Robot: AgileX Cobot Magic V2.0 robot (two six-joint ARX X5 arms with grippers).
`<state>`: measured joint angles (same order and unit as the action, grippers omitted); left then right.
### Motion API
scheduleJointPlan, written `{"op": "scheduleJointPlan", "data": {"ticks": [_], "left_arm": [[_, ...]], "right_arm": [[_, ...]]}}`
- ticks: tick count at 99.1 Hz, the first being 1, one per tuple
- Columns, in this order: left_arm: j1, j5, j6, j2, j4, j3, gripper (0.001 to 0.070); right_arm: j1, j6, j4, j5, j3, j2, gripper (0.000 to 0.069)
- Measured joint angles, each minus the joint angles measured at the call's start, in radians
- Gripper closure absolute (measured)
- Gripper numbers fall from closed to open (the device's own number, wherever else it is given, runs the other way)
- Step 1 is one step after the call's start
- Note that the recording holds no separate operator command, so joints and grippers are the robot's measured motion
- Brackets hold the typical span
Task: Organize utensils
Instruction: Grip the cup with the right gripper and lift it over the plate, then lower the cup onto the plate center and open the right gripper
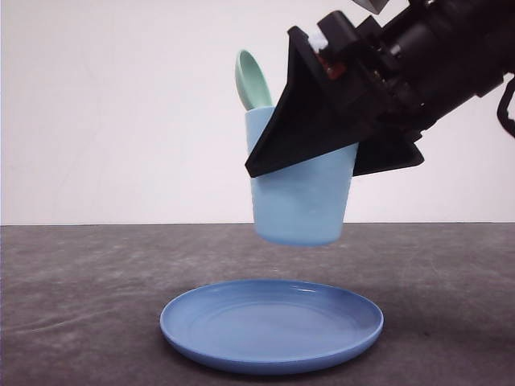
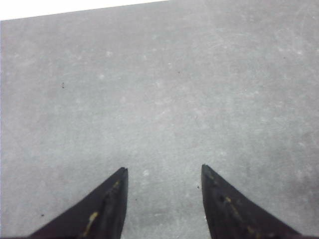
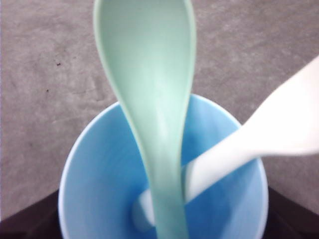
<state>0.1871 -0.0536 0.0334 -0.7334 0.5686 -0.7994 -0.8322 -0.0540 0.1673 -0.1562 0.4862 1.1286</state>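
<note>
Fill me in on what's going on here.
The right gripper holds the light blue cup in the air above the blue plate. The mint-green spoon and white fork both stand inside the cup. The left gripper is open over bare table, holding nothing.

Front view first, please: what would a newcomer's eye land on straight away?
The right hand holds a light blue cup in the air, directly above a blue plate on the grey table. A green spoon and a white fork stand inside the cup.
</note>
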Motion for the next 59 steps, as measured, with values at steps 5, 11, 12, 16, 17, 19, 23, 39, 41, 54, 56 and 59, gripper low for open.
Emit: {"op": "scheduleJointPlan", "data": {"ticks": [5, 11, 12, 16, 17, 19, 23, 39, 41, 54, 56, 59], "left_arm": [[0.0, 0.0, 0.0, 0.0, 0.0, 0.0, 0.0433], [0.0, 0.0, 0.0, 0.0, 0.0, 0.0, 0.0433], [0.0, 0.0, 0.0, 0.0, 0.0, 0.0, 0.0433], [0.0, 0.0, 0.0, 0.0, 0.0, 0.0, 0.0433], [0.0, 0.0, 0.0, 0.0, 0.0, 0.0, 0.0433], [0.0, 0.0, 0.0, 0.0, 0.0, 0.0, 0.0433], [0.0, 0.0, 0.0, 0.0, 0.0, 0.0, 0.0433], [0.0, 0.0, 0.0, 0.0, 0.0, 0.0, 0.0433], [0.0, 0.0, 0.0, 0.0, 0.0, 0.0, 0.0433], [0.0, 0.0, 0.0, 0.0, 0.0, 0.0, 0.0433], [0.0, 0.0, 0.0, 0.0, 0.0, 0.0, 0.0433], [0.0, 0.0, 0.0, 0.0, 0.0, 0.0, 0.0433]], "right_arm": [[0.0, 0.005, 0.016, 0.0, -0.003, 0.015, 0.0209], [0.0, 0.013, 0.026, 0.0, -0.005, 0.043, 0.0209], [0.0, 0.015, 0.027, 0.0, -0.005, 0.048, 0.0209], [0.0, 0.025, 0.034, 0.003, -0.006, 0.071, 0.0209], [0.0, 0.027, 0.037, 0.003, -0.007, 0.076, 0.0209], [0.0, 0.032, 0.042, 0.002, -0.008, 0.088, 0.0209], [0.0, 0.04, 0.058, 0.0, -0.011, 0.111, 0.0209], [0.0, 0.066, 0.134, -0.001, -0.012, 0.194, 0.021], [0.0, 0.07, 0.143, -0.001, -0.012, 0.206, 0.021], [0.0, 0.081, 0.189, -0.023, -0.012, 0.25, 0.021], [0.0, 0.082, 0.193, -0.026, -0.012, 0.254, 0.021], [0.0, 0.084, 0.198, -0.027, -0.012, 0.26, 0.021]]}}
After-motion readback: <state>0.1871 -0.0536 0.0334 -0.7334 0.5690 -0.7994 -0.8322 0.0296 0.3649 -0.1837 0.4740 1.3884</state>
